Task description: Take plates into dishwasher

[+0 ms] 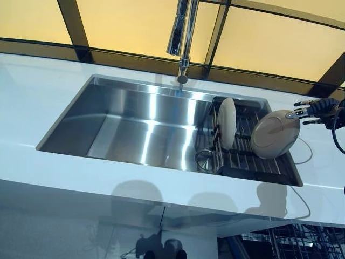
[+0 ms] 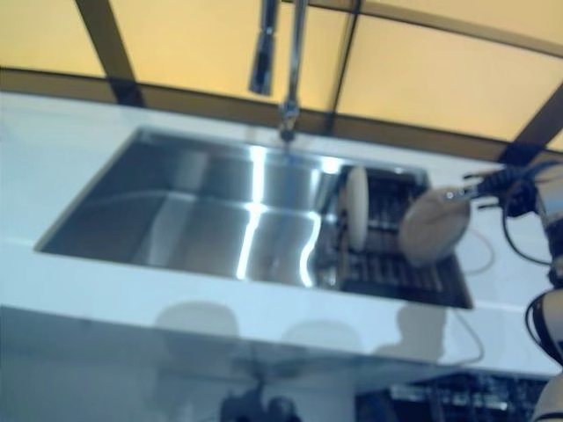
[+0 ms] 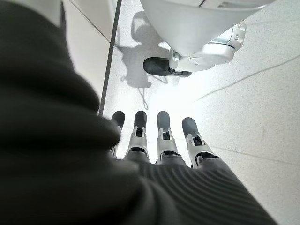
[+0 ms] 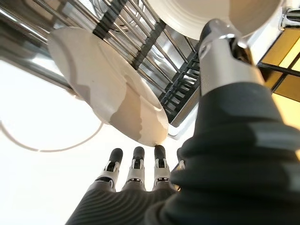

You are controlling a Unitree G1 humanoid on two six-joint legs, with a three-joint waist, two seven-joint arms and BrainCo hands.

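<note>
At the lower right of the head views, the dark wire rack of the dishwasher (image 1: pixel 294 243) is showing just under the front edge of the white surface (image 1: pixel 32 102), presumably pulled out to take the plates. The left hand (image 3: pixel 161 136) is hanging low over the floor (image 3: pixel 253 108), its fingers straight and apart, holding nothing, so it is sitting idle.

Farther back, right of centre, a drying rack (image 1: pixel 245 156) is filling the right end of the steel sink (image 1: pixel 135 129). One plate (image 1: pixel 226 123) is standing on edge in its bars, which is keeping it upright for draining. The tilted plate (image 1: pixel 275 134) is leaning at the rack's right side, and the right hand (image 1: pixel 318 109) is reaching in from the right edge with fingers extended and apart beside its upper rim; I cannot tell whether they are touching it.

At upper centre, the tap (image 1: pixel 182 38) is hanging over the basin. No writing or labels are readable.
</note>
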